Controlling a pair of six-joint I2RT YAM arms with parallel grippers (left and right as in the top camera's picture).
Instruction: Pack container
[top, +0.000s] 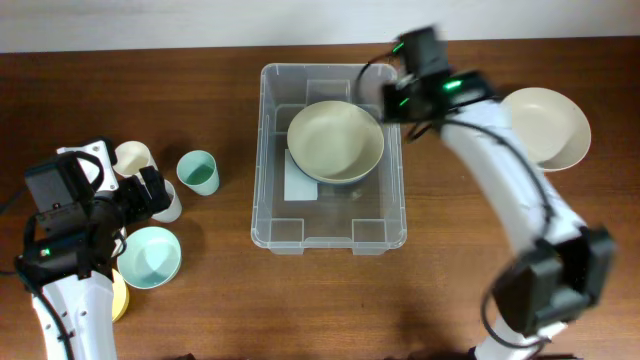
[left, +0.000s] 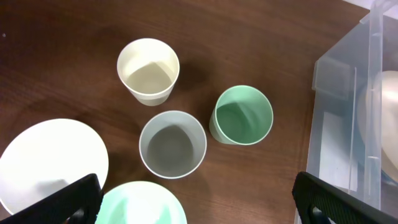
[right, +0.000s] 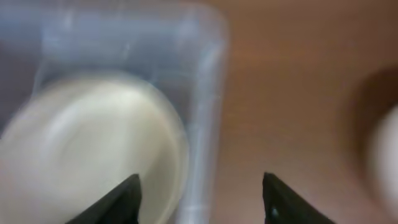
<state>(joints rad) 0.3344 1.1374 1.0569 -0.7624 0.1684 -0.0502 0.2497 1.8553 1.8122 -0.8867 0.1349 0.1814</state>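
A: Quick, where's the box?
B: The large clear plastic rectangular container (top: 372, 215) sits approx. mid on the dark brown wooden tabletop (top: 300, 310). Long side runs away from the arms, open top up.
A: Anything in it?
B: One round cream-coloured bowl (top: 335, 140), upright, in the far half. It covers part of the flat white label (top: 300, 183) on the base.
A: R arm?
B: The right pincer (right: 200, 186) is over the container's far right corner, just beside the bowl's rim, fingers apart. Wrist cam is blurred. In that view the container's right wall runs btw. the two fingers, w/ the bowl on one side and tabletop on the other. Can't tell if anything touches.
A: L arm?
B: The left pincer (left: 196, 180) has its fingers spread wide, above the cups and well apart from the container. Right under it is a round grey plastic cup (left: 172, 144). A round green plastic cup (left: 241, 115) stands just beside that on the container side, and a round cream plastic cup (left: 148, 70) stands farther back. All 3 are upright, mouths up.
A: Other stuff?
B: A pale mint-green bowl (left: 140, 202) at the near edge of the L wrist view, just beside the grey cup, w/ a plain white bowl (left: 50, 162) to its L. Also a second cream-coloured bowl (top: 548, 125) on the tabletop to the R of the container, partly hidden by the R arm.
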